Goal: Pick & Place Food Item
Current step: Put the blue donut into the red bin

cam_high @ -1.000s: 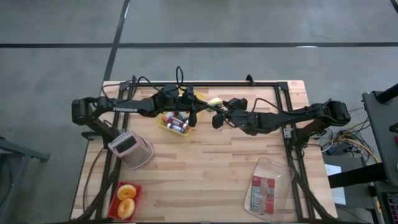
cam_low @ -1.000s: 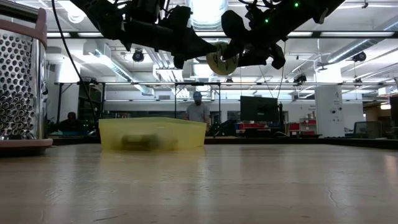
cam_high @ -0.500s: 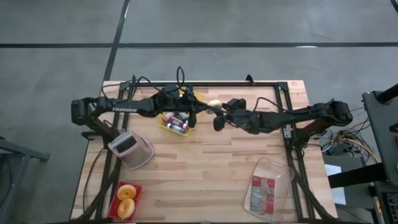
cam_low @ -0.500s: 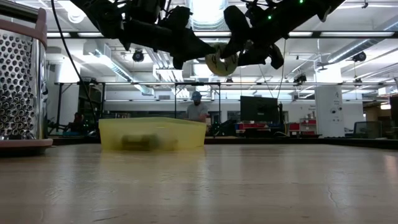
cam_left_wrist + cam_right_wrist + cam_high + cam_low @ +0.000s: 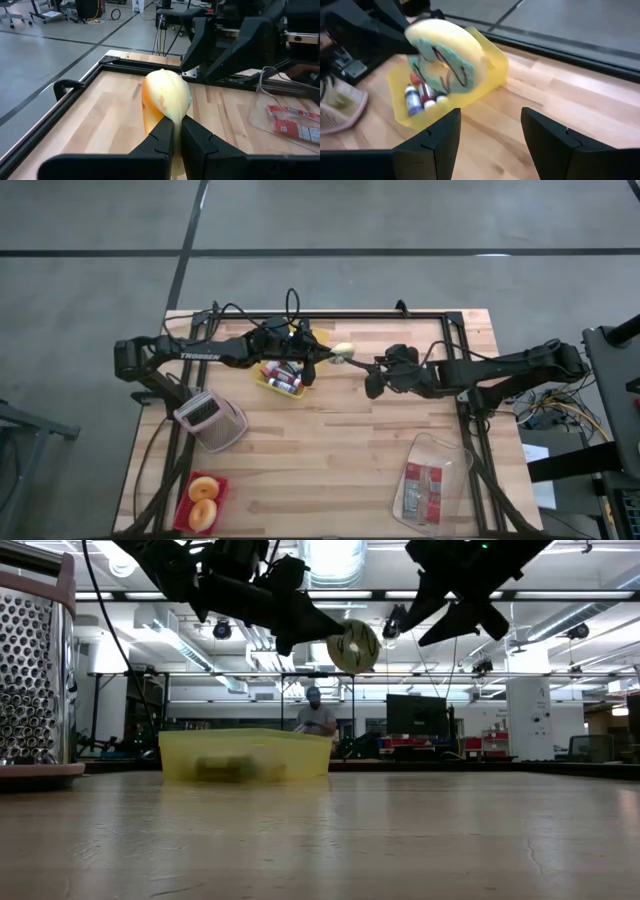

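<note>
Handover done: left fingers (image 5: pixel 172 131) pinch pale yellow iced donut (image 5: pixel 343 350); right fingers (image 5: pixel 490 132), wide and empty, backed away; placing next.

Grey concrete floor (image 5: pixel 90 290), bright ceiling lights (image 5: pixel 330 555), person (image 5: pixel 318 718) behind table.

White capital letters reading "TROSSEN" run along the left arm (image 5: pixel 195 355) in the high view, at about nine o'clock of the table. Print on the red packet (image 5: pixel 295 127) is too small to read.
</note>
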Tool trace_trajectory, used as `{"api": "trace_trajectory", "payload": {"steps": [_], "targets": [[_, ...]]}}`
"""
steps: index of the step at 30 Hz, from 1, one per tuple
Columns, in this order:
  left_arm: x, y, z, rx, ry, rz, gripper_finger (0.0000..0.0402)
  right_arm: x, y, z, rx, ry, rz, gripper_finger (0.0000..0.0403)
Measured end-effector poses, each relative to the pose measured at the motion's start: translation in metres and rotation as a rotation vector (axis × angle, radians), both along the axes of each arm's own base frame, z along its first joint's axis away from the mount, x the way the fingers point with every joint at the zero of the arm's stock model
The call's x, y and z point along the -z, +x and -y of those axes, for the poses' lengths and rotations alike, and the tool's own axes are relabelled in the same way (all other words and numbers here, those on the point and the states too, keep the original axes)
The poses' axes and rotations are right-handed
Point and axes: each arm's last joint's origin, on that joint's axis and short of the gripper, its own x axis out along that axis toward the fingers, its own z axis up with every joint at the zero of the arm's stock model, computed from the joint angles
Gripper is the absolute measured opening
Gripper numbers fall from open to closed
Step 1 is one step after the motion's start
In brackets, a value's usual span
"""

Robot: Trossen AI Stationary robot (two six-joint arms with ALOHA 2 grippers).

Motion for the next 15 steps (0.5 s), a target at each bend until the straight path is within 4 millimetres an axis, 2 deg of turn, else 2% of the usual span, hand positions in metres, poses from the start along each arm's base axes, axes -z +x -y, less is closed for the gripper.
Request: {"api": "trace_trajectory", "payload": {"steps": [7, 15], "targets": [[-0.003, -0.008, 0.004, 0.032, -0.041, -0.056, 0.0026, 0.0, -0.005, -0.003, -0.005, 0.01, -0.024, 0.0203], [-0.017, -0.032, 0.016, 0.16, -0.077, -0.158, 0.0026, 0.002, -0.005, -0.003, -0.054, -0.054, -0.091, 0.0203]]}}
